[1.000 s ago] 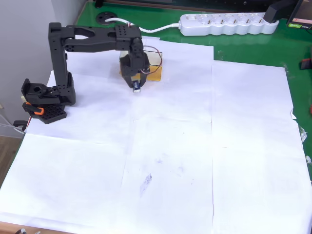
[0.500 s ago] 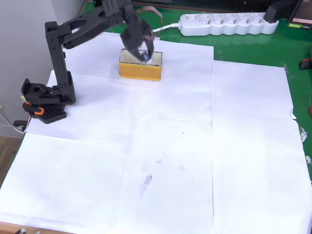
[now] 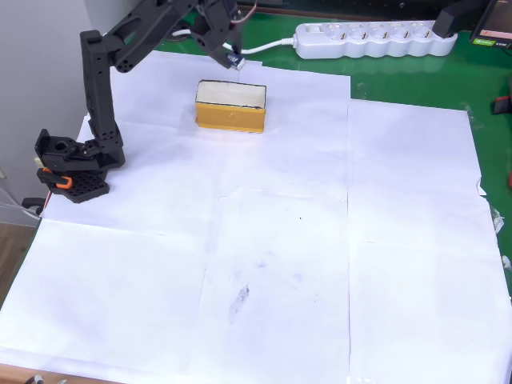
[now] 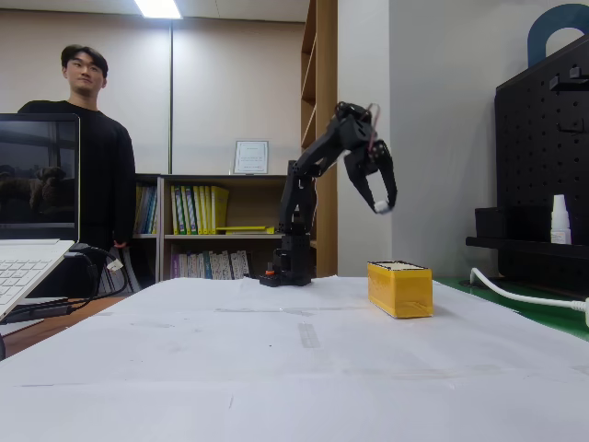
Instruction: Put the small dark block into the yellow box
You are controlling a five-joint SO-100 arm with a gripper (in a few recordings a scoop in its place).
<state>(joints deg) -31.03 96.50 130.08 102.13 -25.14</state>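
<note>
The claw [image 4: 381, 204] hangs high above the yellow box [image 3: 230, 106]; I cannot tell if it pinches anything.

Worktop [image 3: 480, 80] with green surface, largely covered by white paper sheets [image 3: 320, 240]. Resting on the sheets: the yellow box [image 3: 230, 114] and the arm's base [image 3: 70, 164]. A white power strip [image 3: 372, 40] lies on the green.

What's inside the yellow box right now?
From overhead, the yellow box shows a pale cream interior with no dark block visible; the near wall hides part of the floor. The end effector hangs above it.
</note>
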